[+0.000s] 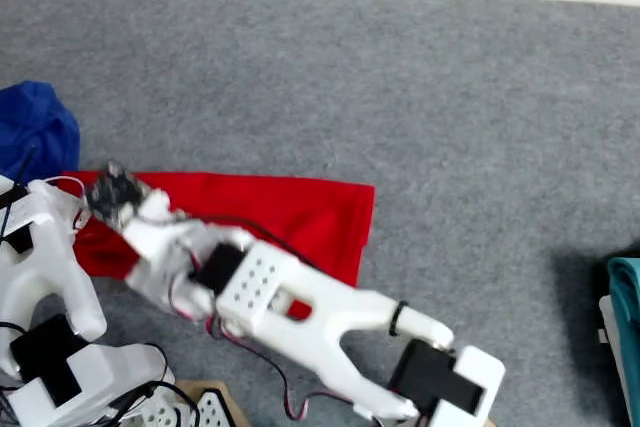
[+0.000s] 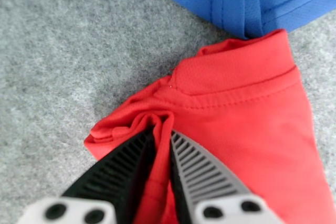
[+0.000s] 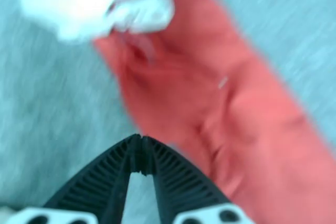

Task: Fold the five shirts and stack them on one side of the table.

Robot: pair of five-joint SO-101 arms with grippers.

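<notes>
While the grey table holds it all, a red shirt lies stretched out near the arms, with a blue shirt bunched just beside its end. The left pincer is pinching a fold at the red shirt's edge. The right pincer is pressed together, holding nothing, just beside the red shirt.

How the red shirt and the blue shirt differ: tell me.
The red shirt lies spread in a long strip; the blue shirt sits bunched in a heap. The left gripper pinches a fold of the red shirt; nothing grips the blue one. Both rest on the grey table.
</notes>
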